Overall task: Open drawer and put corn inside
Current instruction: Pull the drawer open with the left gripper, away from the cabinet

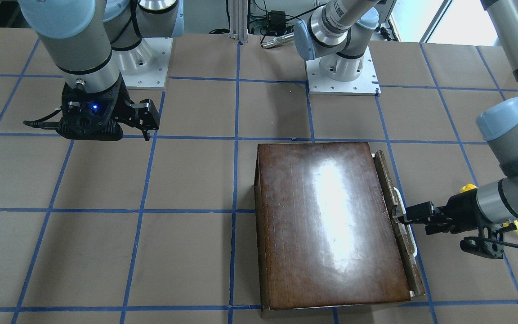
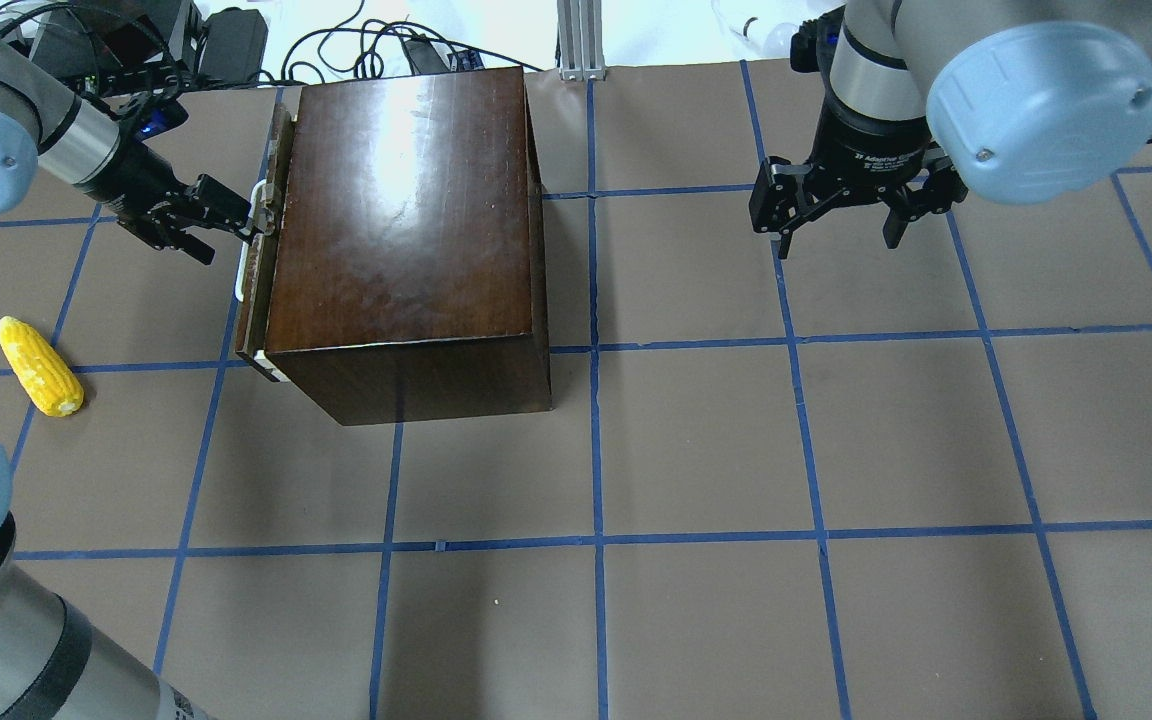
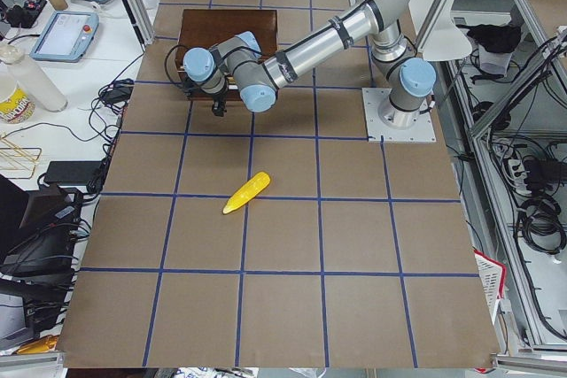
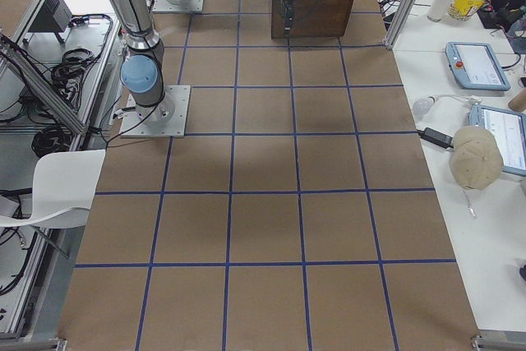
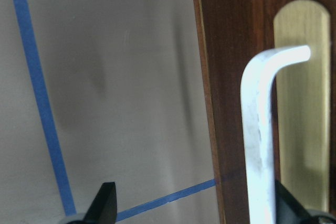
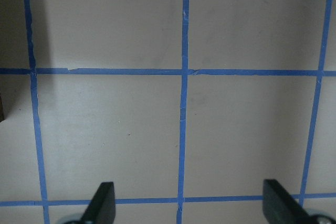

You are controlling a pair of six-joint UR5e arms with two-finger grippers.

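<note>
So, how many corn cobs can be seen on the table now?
1. The corn lies on the table at the robot's left side of the wooden box, apart from it. Others may be hidden inside the box.

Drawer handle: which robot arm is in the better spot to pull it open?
Left. The left gripper is open, with the whitish handle of the drawer between its fingers. The right gripper hangs open over the table, on the far side of the box from the handle.
</note>
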